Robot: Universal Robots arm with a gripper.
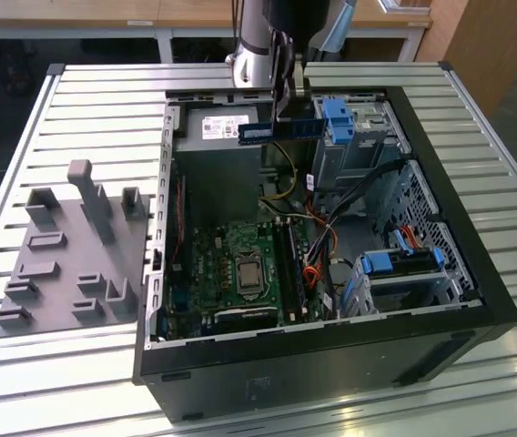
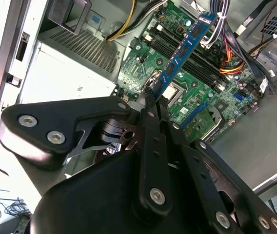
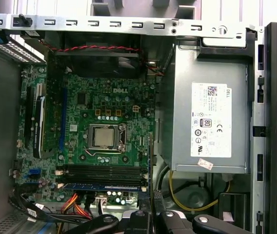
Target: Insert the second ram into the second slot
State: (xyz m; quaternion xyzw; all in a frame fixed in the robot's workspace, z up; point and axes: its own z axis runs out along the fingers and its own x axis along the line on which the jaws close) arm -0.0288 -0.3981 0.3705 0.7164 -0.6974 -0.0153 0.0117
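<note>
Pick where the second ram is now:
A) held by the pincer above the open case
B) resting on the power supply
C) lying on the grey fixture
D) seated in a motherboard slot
A: in the second wrist view the pincer is shut near the middle of the second ram, which hangs in the air over the motherboard, clear of the slots.

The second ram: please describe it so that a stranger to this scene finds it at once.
Find the open black computer case on the slatted metal table; above it hangs the gripper. The long, thin blue circuit-board stick clamped in it is the second ram. Unlike the chunky blue plastic latches beside it, it is flat and bears a pale label.
</note>
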